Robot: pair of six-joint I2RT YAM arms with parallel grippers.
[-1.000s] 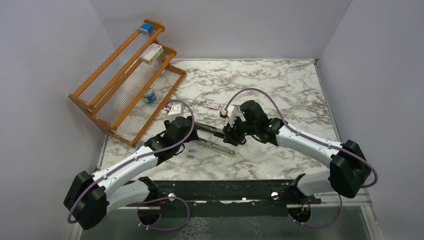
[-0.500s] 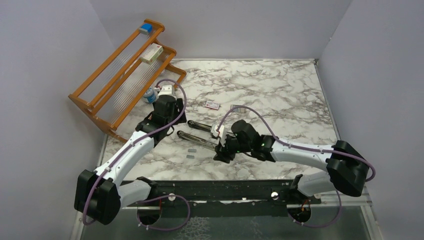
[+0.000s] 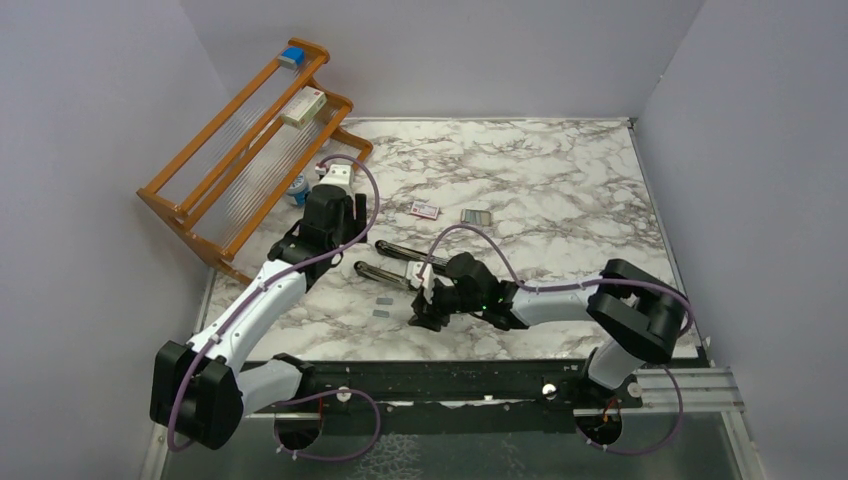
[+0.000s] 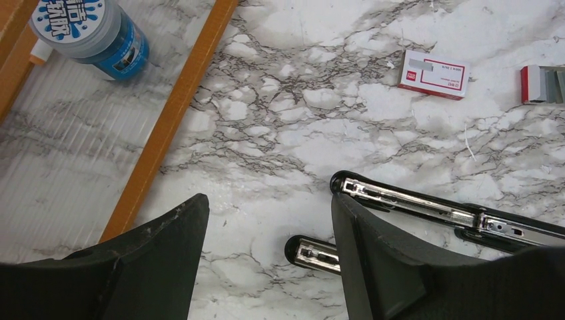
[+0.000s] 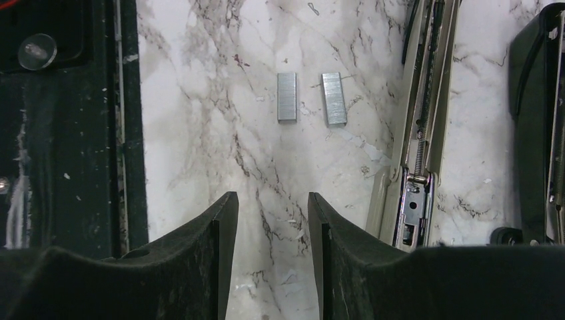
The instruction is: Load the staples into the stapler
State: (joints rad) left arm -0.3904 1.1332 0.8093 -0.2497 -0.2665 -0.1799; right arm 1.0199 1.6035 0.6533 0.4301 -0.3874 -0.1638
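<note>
Staples (image 5: 286, 97), two loose strips side by side on the marble (image 5: 200, 133), lie just ahead of the right gripper (image 5: 273, 257), jaws narrowly parted and empty; the pick-up looks next, calling for a low, square pinch on one strip. The stapler (image 5: 420, 133) lies opened beside them, below the wide, empty left gripper (image 4: 266, 260); whether it is already loaded is hard to tell
</note>
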